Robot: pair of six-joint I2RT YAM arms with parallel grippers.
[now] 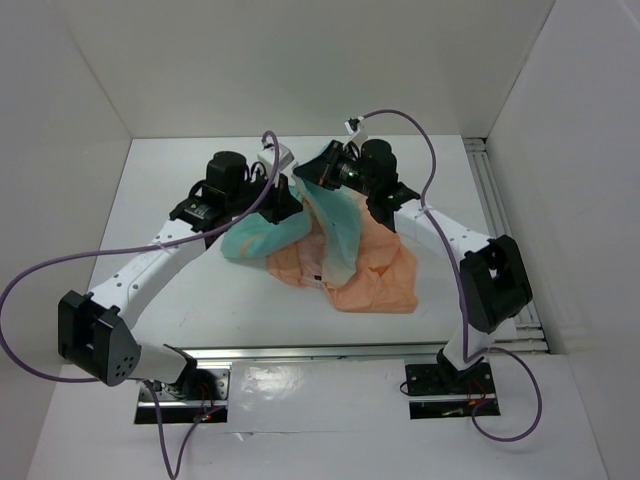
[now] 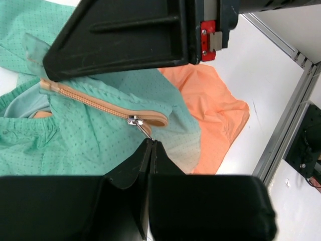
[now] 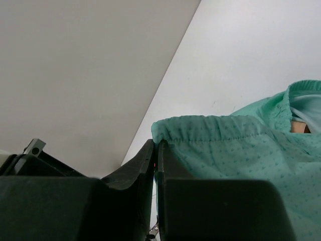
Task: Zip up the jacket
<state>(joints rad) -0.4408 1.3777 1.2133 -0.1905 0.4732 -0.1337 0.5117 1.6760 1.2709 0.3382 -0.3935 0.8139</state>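
Two grips set, most of the zipping left to do

Both grippers are clamped. The left gripper (image 2: 151, 143) has its jaws pressed together on the zipper pull (image 2: 145, 130), which runs from its fingertips to the slider (image 2: 133, 119) just beyond them. From the slider the orange zipper tape (image 2: 85, 100) curves away across teal cloth; whether that stretch is joined or only one side, I cannot tell. The right gripper (image 3: 155, 150) is closed on the jacket (image 3: 225, 150), pinching its gathered teal hem right at the fingertips. Judging by the top view, the grasps are made but the pull looks hardly begun: the garment hangs bunched between the two hands, its peach part slumped on the table (image 1: 200, 300) below them. Both arms reach forward from their bases, forearms angled inward, wrists raised and close together
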